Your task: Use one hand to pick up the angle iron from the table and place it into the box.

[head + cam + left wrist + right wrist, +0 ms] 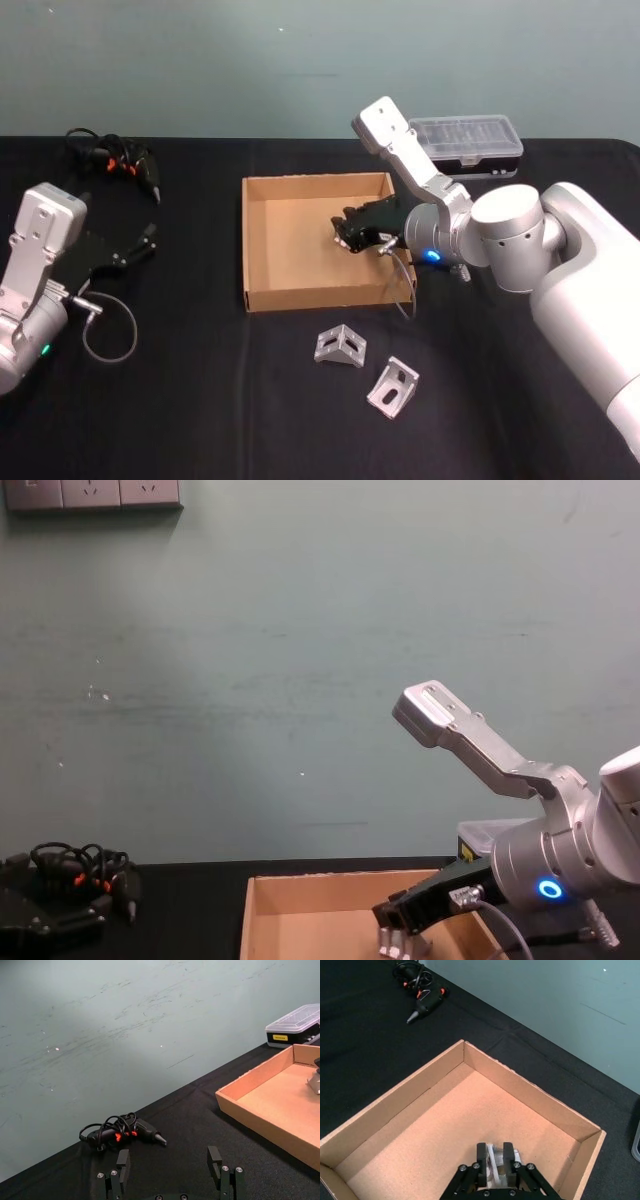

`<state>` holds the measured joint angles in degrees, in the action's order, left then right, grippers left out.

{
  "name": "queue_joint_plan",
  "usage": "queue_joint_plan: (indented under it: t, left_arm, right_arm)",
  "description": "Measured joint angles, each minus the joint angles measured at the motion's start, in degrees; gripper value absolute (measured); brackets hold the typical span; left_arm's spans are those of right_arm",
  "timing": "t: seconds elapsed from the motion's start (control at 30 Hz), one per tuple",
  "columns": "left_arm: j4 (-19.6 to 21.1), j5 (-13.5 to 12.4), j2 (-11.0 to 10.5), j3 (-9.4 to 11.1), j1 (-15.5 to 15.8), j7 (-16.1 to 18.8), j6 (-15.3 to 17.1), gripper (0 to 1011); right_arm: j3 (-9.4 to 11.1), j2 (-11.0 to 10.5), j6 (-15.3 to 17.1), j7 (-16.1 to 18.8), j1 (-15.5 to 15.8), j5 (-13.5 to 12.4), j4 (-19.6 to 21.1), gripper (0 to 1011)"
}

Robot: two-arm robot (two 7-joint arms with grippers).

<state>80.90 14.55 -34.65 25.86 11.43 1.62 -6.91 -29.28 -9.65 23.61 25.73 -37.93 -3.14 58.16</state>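
You had one box (245, 240) and three irons in frame: a left angle iron (340, 345) and a right angle iron (393, 387) lay on the table (200, 400) just in front of the box. The held angle iron (494, 1159) sat clamped in your right hand (345, 235), reaching in low over the box's right side. Your left hand (145, 240) was parked at the table's left, fingers spread.
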Motion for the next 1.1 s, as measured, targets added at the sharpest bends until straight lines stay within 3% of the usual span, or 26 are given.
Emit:
queue_joint_plan:
  t: [0.53,0.77,0.9,1.1]
  left_arm:
    - [0.0,0.0,0.0,0.0,0.0,0.0,0.0,1011]
    - [0.0,0.0,0.0,0.0,0.0,0.0,0.0,1011]
    - [0.0,0.0,0.0,0.0,0.0,0.0,0.0,1011]
    - [0.0,0.0,0.0,0.0,0.0,0.0,0.0,1011]
  right_arm:
    - [-0.07,0.0,-0.01,-0.02,0.0,-0.02,0.01,677]
    - [1.41,-2.77,0.0,-1.33,4.82,0.05,9.29,881]
    - [2.9,-4.95,1.48,-1.88,9.13,-0.63,16.99,1002]
    - [5.1,-7.97,4.67,-2.24,15.16,-2.22,27.04,1002]
